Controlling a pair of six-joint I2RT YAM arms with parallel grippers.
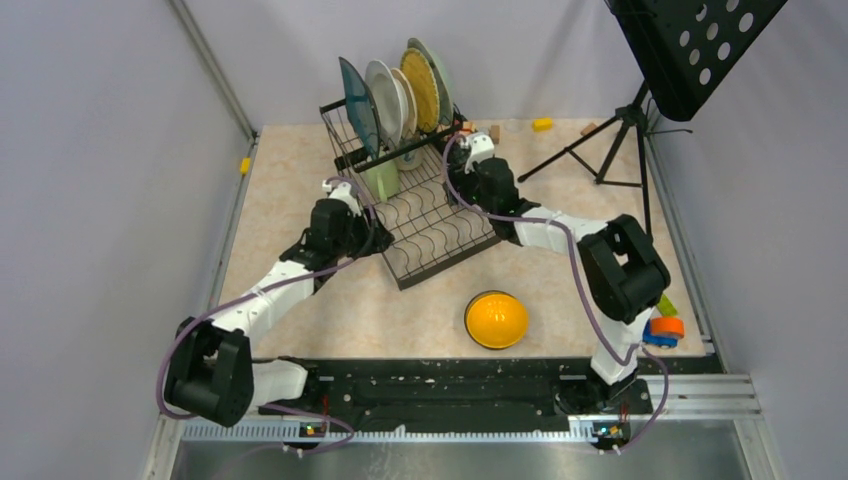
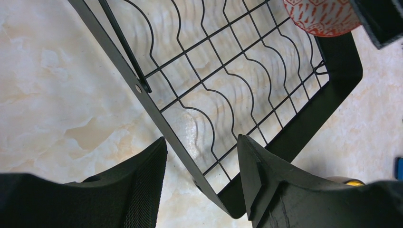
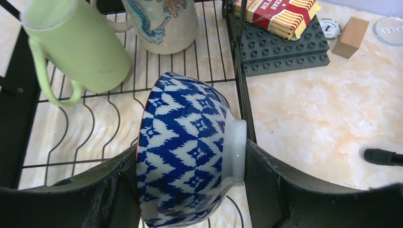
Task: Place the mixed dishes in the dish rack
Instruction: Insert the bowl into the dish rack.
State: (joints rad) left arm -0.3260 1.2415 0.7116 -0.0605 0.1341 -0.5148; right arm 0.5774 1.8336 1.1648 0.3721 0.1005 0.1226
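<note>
Five plates (image 1: pixel 400 95) are standing in the dish rack (image 1: pixel 430 240), with a green mug (image 3: pixel 81 52) and a cream mug (image 3: pixel 164 23). The right gripper (image 3: pixel 190 159) is squeezing the patterned bowl (image 3: pixel 183 118) over the rack. The left gripper (image 2: pixel 202 142) is gaping open, holding nothing. The yellow bowl (image 1: pixel 496 319) is waiting on the desk (image 1: pixel 300 200).

The worktop (image 1: pixel 290 190) is a pale, marbled beige sheet. The black wire dish rack (image 1: pixel 430 225) stands on it towards the back, set at a slant. A yellow-orange bowl (image 1: pixel 496 319) sits apart from it, nearer the front edge. Just beside the rack lie a grey studded plate (image 3: pixel 285 52) and a wooden block (image 3: pixel 350 37). The music stand's tripod (image 1: pixel 634 112) is planted at the back right, and small toys (image 1: pixel 663 326) cluster at the right edge.
</note>
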